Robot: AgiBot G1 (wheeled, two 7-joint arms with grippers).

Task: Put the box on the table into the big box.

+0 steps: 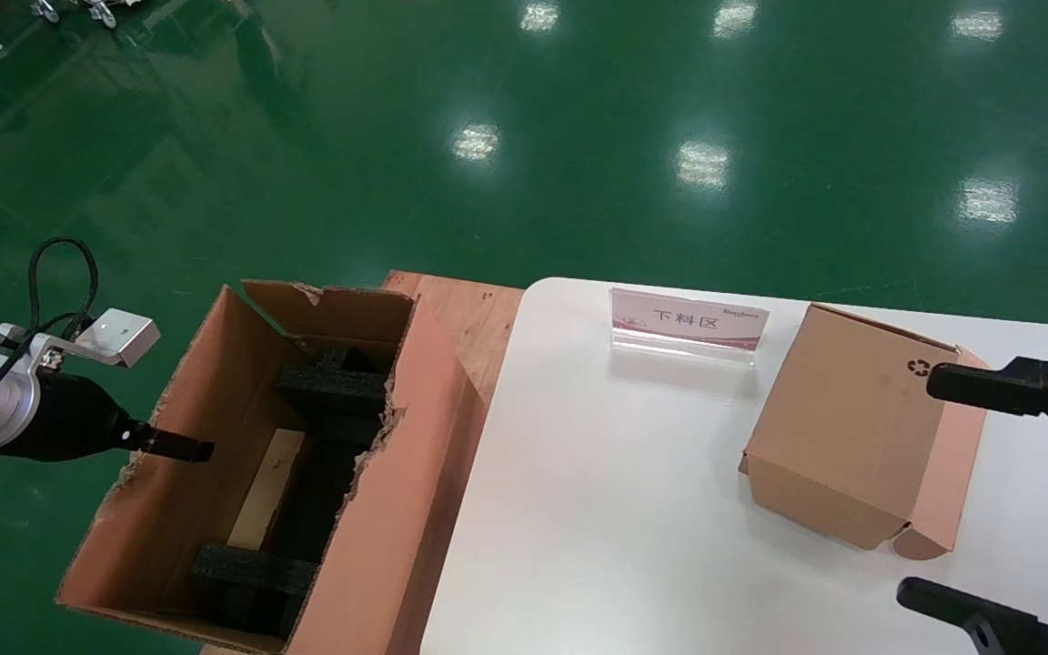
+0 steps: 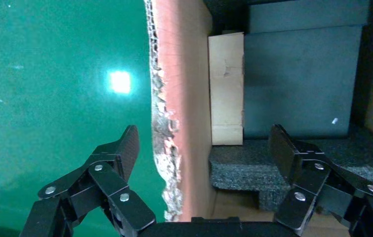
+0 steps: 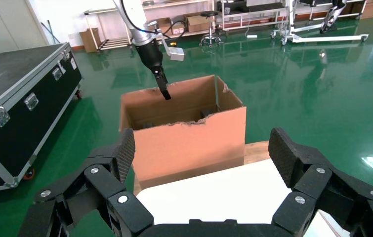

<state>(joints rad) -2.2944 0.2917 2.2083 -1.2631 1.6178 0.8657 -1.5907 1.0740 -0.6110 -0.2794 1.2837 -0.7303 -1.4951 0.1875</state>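
The only small carton [image 1: 851,428] in view bears a black recycling mark and sits on the white table [image 1: 597,473] at the right. The box without a mark is out of view. My right gripper [image 1: 920,487] is open at this carton's right side, one finger by its top, one before its near corner. The carton does not show in the right wrist view, where the open gripper [image 3: 201,153] faces the table [image 3: 224,197] and the big box [image 3: 189,143]. The big box [image 1: 397,473] stands left of the table, lined with black foam [image 1: 333,387]. My left gripper [image 1: 187,448] is open astride its torn left wall [image 2: 184,74].
A clear sign stand with a red-and-white card [image 1: 688,323] stands at the table's far edge. A wooden board [image 1: 474,318] lies under the big box. A pale wooden slat [image 1: 269,487] lies inside it. A black flight case [image 3: 16,98] stands on the green floor beyond.
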